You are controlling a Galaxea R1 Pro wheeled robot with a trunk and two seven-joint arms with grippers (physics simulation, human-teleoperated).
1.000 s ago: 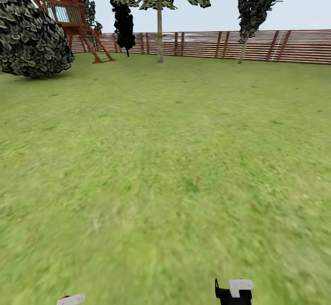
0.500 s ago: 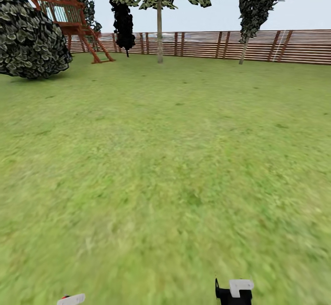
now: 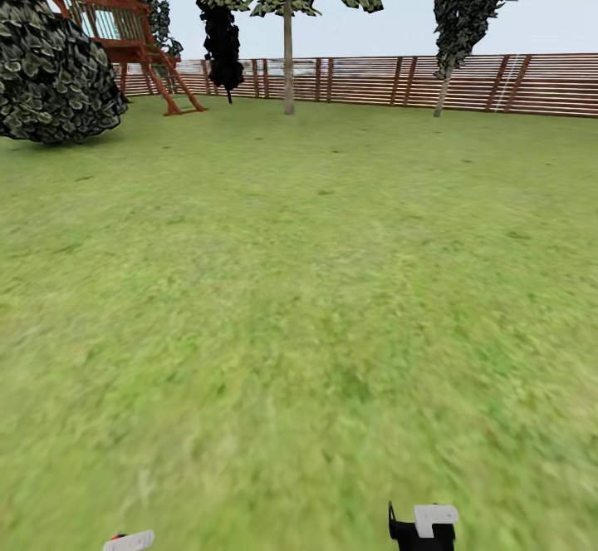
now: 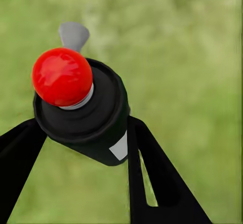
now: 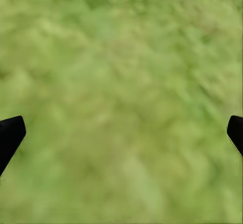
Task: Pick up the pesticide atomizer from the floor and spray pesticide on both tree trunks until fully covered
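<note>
My left gripper [image 4: 81,138] is shut on the pesticide atomizer [image 4: 101,127], a dark bottle with a red knob, a grey trigger nozzle and a small white label. The black fingers [image 4: 152,178] clamp its sides over blurred grass. Its red knob [image 3: 129,541] peeks in at the head view's lower edge. My right gripper [image 5: 121,138] is open and holds nothing, its fingertips wide apart above the lawn. Two trees stand far ahead by the fence. One has a straight bare trunk [image 3: 288,61]. The other has a thin leaning trunk [image 3: 440,90].
The lawn [image 3: 316,285] stretches ahead to a brown slat fence [image 3: 498,81]. A big dark bush [image 3: 54,69] and a wooden playhouse [image 3: 108,11] stand at the far left. A narrow black tree [image 3: 221,44] rises beside them. Part of my right arm [image 3: 423,526] shows low down.
The whole head view has shifted slightly: the bush and playhouse slid left and the grass drifted down, so the camera has moved. Both arms keep their place in the picture.
</note>
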